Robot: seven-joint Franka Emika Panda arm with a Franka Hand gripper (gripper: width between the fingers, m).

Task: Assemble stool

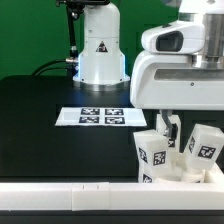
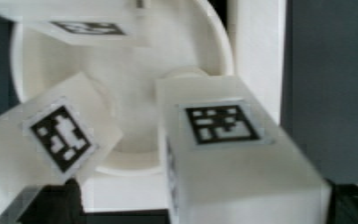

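Legs (image 1: pixel 152 156) stand upright on the seat (image 2: pixel 149 90), apparently already fitted; the gripper (image 1: pixel 172 128) above hangs with jaws spread wide, holding nothing, marker board (image 1: pixel 92 116) at nine o'clock.

Stool parts (image 1: pixel 178 152) cluster at the exterior view's right, behind the edge bar (image 1: pixel 70 195); the marker board (image 1: pixel 95 117) lies left of them.

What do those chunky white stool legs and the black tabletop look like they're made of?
The stool legs look like molded white plastic: smooth, matte, blocky faces with printed black-and-white tags stuck on. The table looks covered in a matte black sheet or cloth, showing almost no reflections; which one is unclear.
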